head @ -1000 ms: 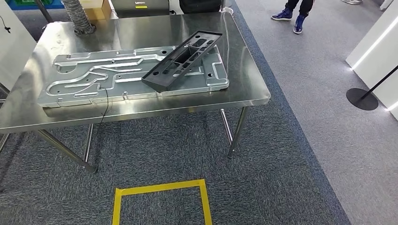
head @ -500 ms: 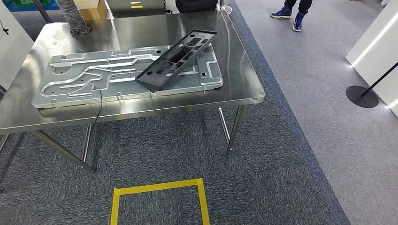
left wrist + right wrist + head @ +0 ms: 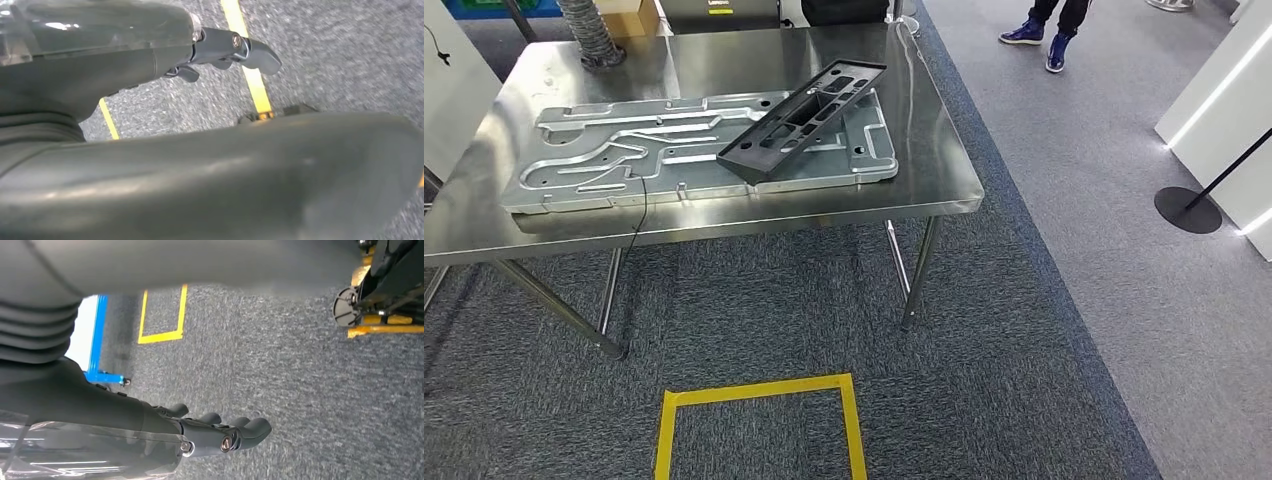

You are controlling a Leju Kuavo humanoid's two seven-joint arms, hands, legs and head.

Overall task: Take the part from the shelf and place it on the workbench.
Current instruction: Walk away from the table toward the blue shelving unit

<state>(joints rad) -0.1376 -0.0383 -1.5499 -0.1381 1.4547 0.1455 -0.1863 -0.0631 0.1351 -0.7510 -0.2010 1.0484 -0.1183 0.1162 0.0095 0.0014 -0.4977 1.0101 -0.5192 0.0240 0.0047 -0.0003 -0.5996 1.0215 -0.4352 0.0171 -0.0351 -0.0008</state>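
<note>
Head view: the black part lies tilted across the right end of the grey plate on the steel workbench. Wrist views: the left hand and right hand hang over carpet, fingers loosely extended, holding nothing. Yellow tape marks the floor.

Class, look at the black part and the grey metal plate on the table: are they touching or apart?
Touching. The head view shows the black part lying tilted on the grey plate, its lower edge resting on the plate's surface.
</note>
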